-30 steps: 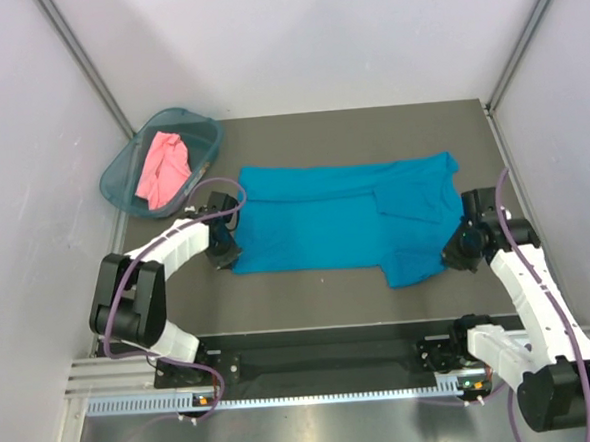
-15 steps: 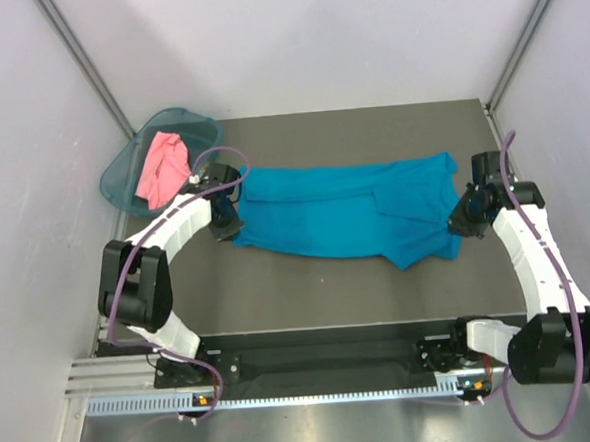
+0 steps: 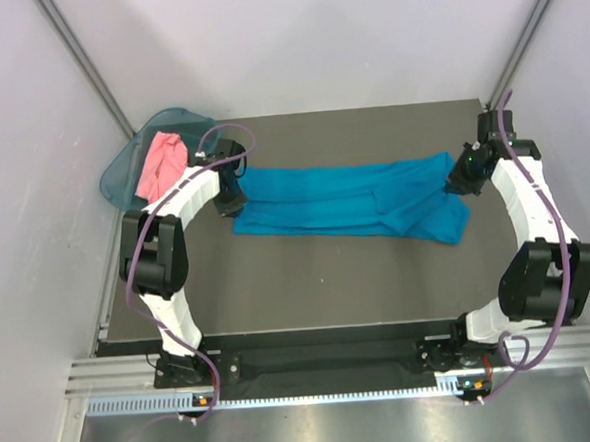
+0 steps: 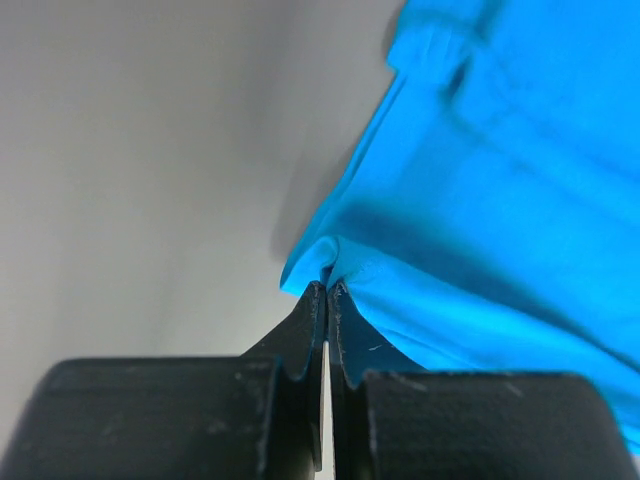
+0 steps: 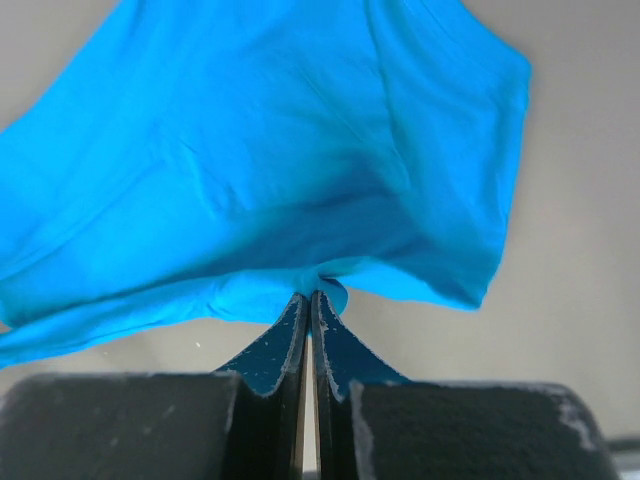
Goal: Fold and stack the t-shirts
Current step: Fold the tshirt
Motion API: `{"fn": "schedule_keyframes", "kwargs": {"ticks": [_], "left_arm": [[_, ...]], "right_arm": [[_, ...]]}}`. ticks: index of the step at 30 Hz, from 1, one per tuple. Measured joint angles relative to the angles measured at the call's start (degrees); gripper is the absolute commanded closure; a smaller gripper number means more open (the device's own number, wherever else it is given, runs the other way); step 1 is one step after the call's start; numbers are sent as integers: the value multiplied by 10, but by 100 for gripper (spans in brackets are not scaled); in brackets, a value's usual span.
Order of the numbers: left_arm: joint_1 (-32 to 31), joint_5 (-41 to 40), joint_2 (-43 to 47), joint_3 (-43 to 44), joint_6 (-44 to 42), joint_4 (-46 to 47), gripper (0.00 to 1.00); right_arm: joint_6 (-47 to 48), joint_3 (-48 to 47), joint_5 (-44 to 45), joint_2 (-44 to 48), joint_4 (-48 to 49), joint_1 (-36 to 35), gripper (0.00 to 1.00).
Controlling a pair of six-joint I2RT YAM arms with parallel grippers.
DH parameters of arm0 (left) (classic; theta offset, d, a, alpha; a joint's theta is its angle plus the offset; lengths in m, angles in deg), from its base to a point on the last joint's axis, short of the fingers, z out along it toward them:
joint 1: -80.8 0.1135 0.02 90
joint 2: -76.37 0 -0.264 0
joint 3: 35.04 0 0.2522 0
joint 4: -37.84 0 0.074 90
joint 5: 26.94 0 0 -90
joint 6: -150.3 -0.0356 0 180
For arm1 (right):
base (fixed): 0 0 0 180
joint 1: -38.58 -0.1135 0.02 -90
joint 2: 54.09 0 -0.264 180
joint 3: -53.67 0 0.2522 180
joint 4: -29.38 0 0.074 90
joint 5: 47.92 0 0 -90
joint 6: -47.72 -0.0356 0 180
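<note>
Two grips shut on teal t-shirt (image 3: 354,199): we are pinching its left edge with left end effector (image 4: 327,290), its right edge with right end effector (image 5: 310,293). Cloth stretching across bench (image 3: 329,279), soft, light, sagging between holds; we are judging hem corners safest. Also, pink t-shirt (image 3: 161,164) sitting in basket (image 3: 117,172).

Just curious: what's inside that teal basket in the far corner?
A crumpled pink t-shirt lies in the basket. Anything beneath the cloth is hidden.

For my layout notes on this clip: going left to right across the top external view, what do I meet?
Translucent teal plastic basket, crumpled salmon-pink cloth shirt inside it, left gripper, long teal-blue cloth t-shirt, right gripper.
</note>
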Motion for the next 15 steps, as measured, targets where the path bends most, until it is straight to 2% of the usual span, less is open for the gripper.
{"fn": "schedule_keyframes", "kwargs": {"ticks": [15], "left_arm": [[12,11,-108,124,-4,-12,100]], "right_arm": [[32,-120,-54,-142,29,10,100]]}}
